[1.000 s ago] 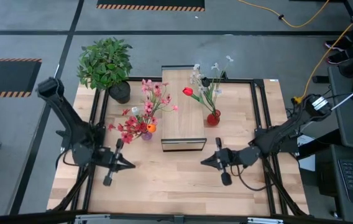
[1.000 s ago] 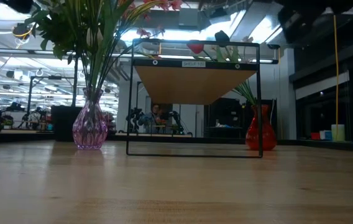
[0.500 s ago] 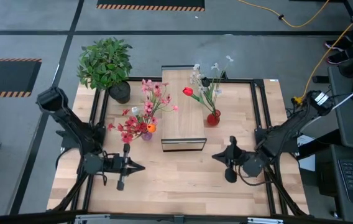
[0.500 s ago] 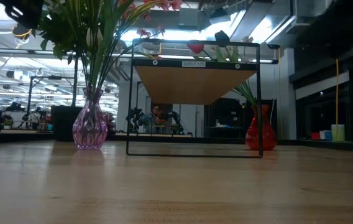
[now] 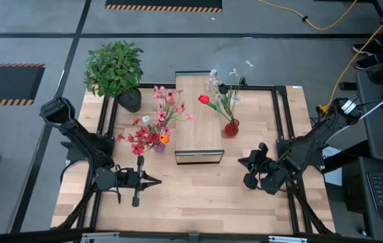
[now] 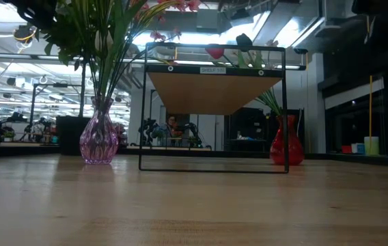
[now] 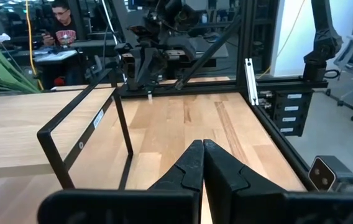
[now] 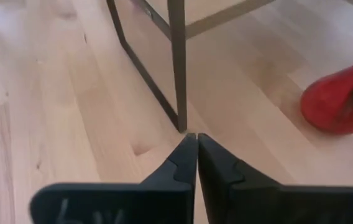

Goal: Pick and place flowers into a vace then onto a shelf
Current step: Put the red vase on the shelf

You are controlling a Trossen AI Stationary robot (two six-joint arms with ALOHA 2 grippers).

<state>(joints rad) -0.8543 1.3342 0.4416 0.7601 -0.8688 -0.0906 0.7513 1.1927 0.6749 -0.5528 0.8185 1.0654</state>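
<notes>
The flowers stand in two vases. Pink, red and orange blossoms (image 5: 156, 121) stick stalk-down into a purple glass vase (image 6: 99, 139) on the tabletop, left of the shelf (image 5: 198, 115). White blossoms and a red tulip (image 5: 222, 91) stick into a red vase (image 5: 231, 127) on the tabletop, right of the shelf. My left gripper (image 5: 158, 181) hovers shut near the table's near left part, pointing right. My right gripper (image 5: 241, 161) is shut too, right of the shelf's near end, pointing at its near right leg (image 8: 177, 68).
A bushy potted plant (image 5: 115, 67) stands at the table's far left corner. The shelf's dark frame legs (image 6: 143, 116) rise from the tabletop. Bare wood (image 5: 191, 196) lies between the grippers along the near edge. A person sits in the room beyond the table (image 7: 61, 22).
My left gripper has drifted toward the table's right and slightly toward the near edge. My right gripper has drawn back toward the right edge and turned about, from pointing left to slanting toward the shelf's near right corner. The vases and flowers have stayed put.
</notes>
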